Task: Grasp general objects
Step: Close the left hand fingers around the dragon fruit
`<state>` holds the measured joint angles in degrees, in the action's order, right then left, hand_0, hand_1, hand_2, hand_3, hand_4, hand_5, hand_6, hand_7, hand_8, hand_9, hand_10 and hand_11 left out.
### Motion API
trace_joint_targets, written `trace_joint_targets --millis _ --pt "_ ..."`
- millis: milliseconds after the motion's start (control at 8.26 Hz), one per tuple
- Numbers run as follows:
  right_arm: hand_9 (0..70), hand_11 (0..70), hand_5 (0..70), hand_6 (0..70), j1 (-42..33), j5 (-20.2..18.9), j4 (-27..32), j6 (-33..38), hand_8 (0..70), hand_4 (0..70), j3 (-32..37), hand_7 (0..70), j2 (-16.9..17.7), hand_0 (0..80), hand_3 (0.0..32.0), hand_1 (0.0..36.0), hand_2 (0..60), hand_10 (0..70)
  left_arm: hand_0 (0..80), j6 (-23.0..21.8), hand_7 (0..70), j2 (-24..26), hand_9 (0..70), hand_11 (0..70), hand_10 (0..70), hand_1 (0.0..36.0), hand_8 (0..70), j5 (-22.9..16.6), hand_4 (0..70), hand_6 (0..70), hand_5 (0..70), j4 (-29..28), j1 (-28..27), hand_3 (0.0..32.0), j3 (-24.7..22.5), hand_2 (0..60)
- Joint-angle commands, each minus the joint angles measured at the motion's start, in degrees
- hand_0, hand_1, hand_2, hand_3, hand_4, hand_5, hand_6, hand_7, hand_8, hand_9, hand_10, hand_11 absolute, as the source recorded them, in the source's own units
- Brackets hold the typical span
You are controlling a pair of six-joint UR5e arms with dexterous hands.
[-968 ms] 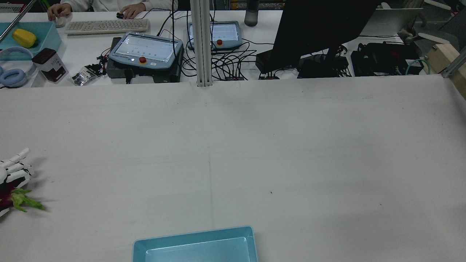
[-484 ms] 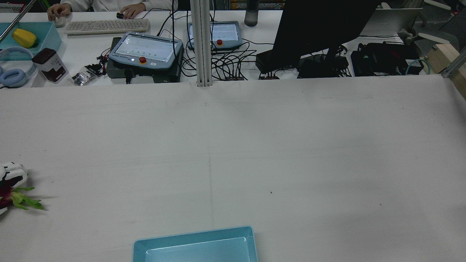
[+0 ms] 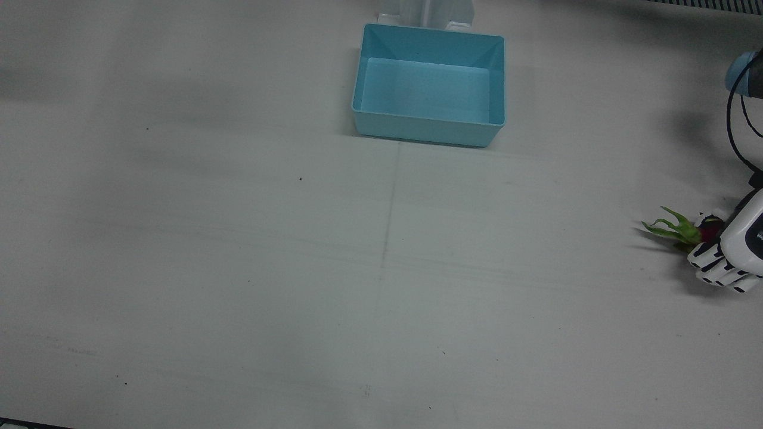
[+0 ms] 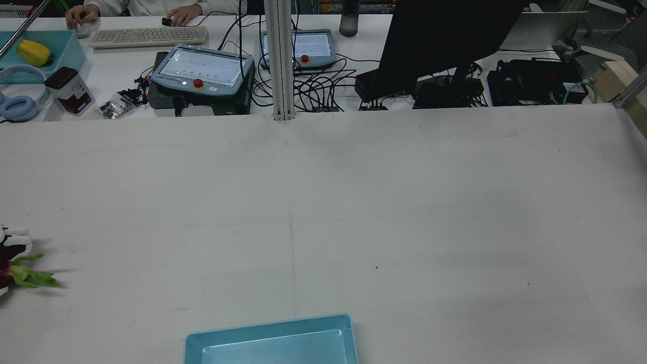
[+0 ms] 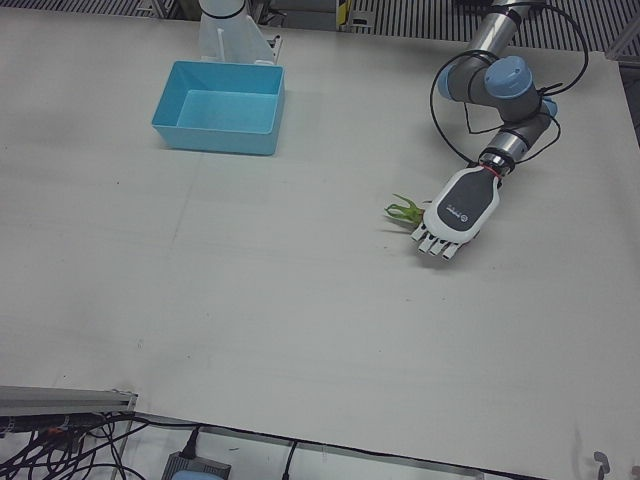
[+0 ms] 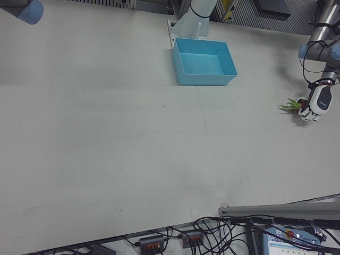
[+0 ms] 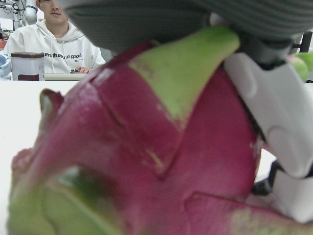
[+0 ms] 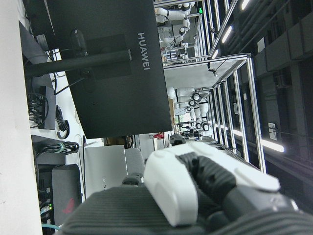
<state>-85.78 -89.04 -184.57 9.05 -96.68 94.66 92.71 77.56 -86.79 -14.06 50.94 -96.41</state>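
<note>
Looking left to right across the left-front view, you have the blue bin (image 5: 219, 108) standing empty at the far side of the surface (image 5: 250, 300), well apart from your work. Further right, the dragon fruit (image 5: 404, 212) lies on the surface with its green leaves pointing toward the bin side, and your left hand (image 5: 452, 212) covers it palm down, fingers (image 5: 436, 247) curled around the red body. The left hand view shows the fruit pressed close against the palm. Your right hand (image 8: 205, 183) appears only in its own view, and whether its fingers are apart or closed cannot be told there.
</note>
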Motion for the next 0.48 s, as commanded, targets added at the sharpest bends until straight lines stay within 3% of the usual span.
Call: trace_joint_targets --millis 0,363 --pt "0.0 0.0 0.0 0.0 0.0 0.0 0.0 0.0 0.0 0.0 0.0 0.0 0.0 0.0 0.0 0.0 0.0 0.0 17.2 -0.43 70.0 -0.74 49.1 70.0 70.0 26.5 46.6 0.22 35.6 49.3 70.0 -1.05 0.21 0.0 -2.27 60.0" --pt "0.0 0.0 0.0 0.0 0.0 0.0 0.0 0.0 0.0 0.0 0.0 0.0 0.0 0.0 0.0 0.0 0.0 0.0 10.6 -2.61 70.0 -2.85 48.3 70.0 70.0 25.4 45.9 0.05 34.3 46.6 70.0 0.09 0.39 0.0 -9.21 60.0"
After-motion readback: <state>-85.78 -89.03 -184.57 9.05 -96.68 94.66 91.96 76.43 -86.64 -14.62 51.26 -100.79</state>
